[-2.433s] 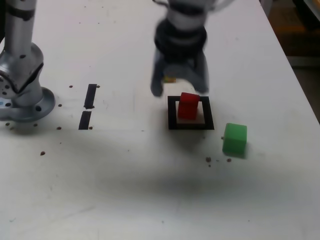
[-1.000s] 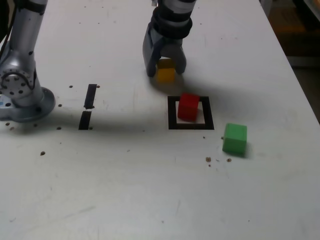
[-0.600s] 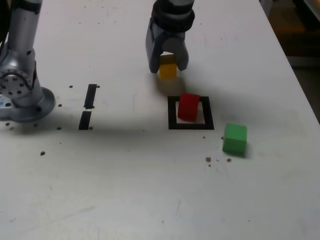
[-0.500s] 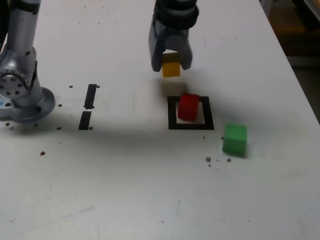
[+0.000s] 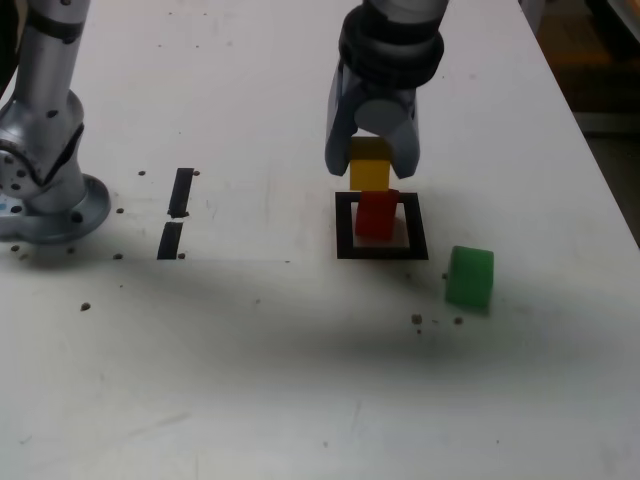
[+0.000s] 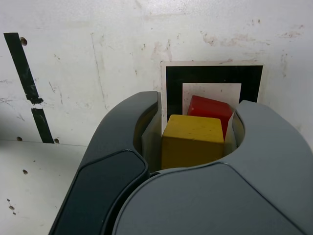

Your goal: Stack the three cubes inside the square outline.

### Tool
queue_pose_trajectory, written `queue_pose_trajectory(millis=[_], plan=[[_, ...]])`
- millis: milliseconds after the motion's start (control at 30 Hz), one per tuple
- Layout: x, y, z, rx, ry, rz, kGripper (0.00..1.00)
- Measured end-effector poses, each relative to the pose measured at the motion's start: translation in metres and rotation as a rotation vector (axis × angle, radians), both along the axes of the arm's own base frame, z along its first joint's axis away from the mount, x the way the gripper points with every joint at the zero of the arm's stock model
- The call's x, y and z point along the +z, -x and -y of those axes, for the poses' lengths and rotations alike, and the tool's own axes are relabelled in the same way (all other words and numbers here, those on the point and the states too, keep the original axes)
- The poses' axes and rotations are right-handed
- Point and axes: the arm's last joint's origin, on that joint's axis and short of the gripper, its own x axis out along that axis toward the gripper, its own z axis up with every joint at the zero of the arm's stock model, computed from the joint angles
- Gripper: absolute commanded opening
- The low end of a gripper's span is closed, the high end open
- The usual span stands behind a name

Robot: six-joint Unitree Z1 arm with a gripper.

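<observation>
My gripper [image 5: 372, 170] is shut on the yellow cube [image 5: 370, 167], which hangs just above and slightly behind the red cube [image 5: 376, 215]. The red cube sits inside the black square outline [image 5: 345, 225]. In the wrist view the yellow cube [image 6: 191, 140] is clamped between both fingers, with the red cube [image 6: 211, 108] showing beyond it inside the square outline [image 6: 173, 81]. The green cube [image 5: 469, 277] rests on the table to the exterior view's right of the outline, apart from it.
The arm's silver base [image 5: 40, 190] stands at the exterior view's left. Two short black tape strips [image 5: 177, 210] lie between the base and the outline. Small dark specks dot the white table [image 5: 300, 380]. The table's edge runs along the exterior view's right.
The gripper closed on the yellow cube, lifted it off the table and carried it toward the camera and to the exterior view's right, over the red cube. Red and green cubes stayed put.
</observation>
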Motion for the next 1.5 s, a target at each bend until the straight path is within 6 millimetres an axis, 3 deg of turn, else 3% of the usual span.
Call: queue_pose_trajectory(millis=[200, 467, 600, 800, 900, 1100, 1300, 1500], plan=[[-0.007, -0.006, 0.001, 0.000, 0.000, 0.000, 0.31], [-0.014, -0.009, 0.006, -0.010, 0.005, -0.008, 0.39], [-0.016, -0.008, 0.006, -0.010, 0.009, -0.011, 0.55], [-0.018, -0.008, 0.008, -0.012, 0.011, -0.016, 0.89], [-0.016, -0.007, 0.009, -0.017, 0.012, -0.015, 0.97], [0.008, 0.001, 0.023, -0.059, -0.006, 0.015, 1.00], [0.050, -0.001, 0.060, -0.155, -0.013, 0.094, 0.99], [0.049, -0.029, 0.091, -0.199, 0.030, 0.150, 0.99]])
